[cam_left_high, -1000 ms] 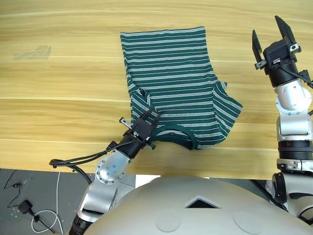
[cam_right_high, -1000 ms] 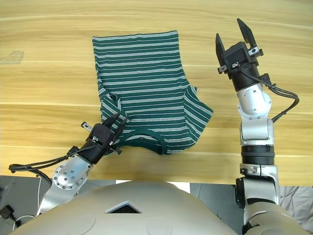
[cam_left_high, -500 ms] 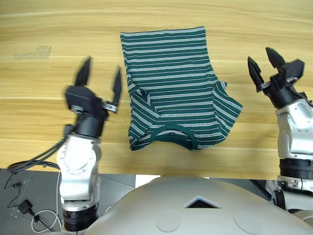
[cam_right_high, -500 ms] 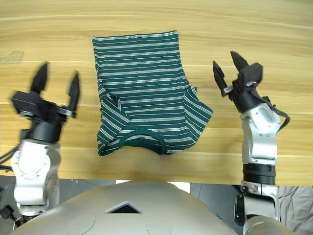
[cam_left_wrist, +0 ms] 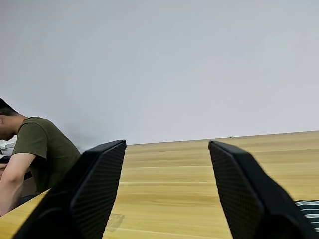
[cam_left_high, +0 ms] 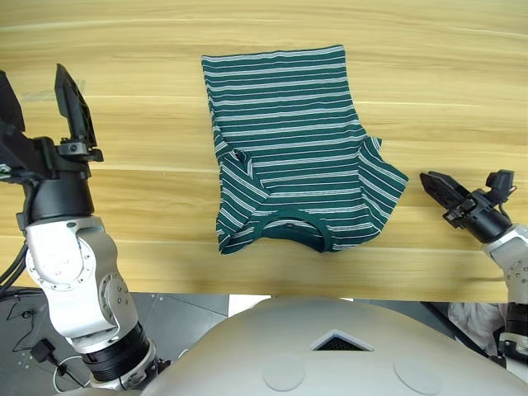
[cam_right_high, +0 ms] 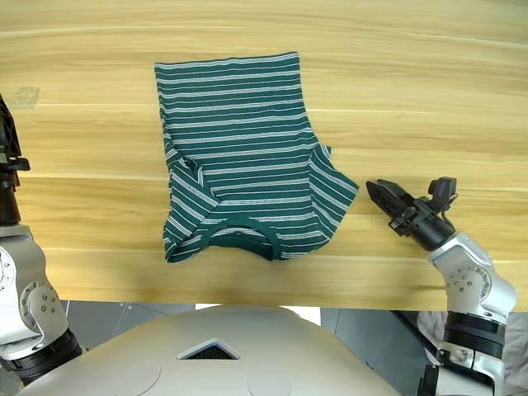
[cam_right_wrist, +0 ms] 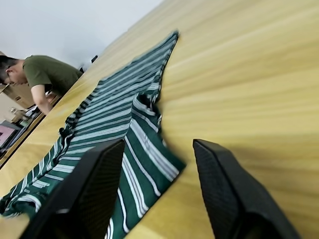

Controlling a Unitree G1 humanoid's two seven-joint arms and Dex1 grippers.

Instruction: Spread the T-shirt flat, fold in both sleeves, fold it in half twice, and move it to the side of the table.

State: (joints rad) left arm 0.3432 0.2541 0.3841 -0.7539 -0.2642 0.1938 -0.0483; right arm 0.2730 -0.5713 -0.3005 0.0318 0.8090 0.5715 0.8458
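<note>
Wooden table; T-shirt mid-table, long axis 12–6, collar at 6. Nearer: right gripper, fingers spread, loose sleeve at its 9 o'clock. Well apart: left gripper, spread.

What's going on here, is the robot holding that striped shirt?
No. The green striped T-shirt lies on the wooden table, with neither gripper touching it. Its sleeve on the robot's left looks folded in; the right sleeve sticks out. The left gripper is open, raised off to the left. The right gripper, also open, sits low beside the right sleeve, pointing at it.
</note>
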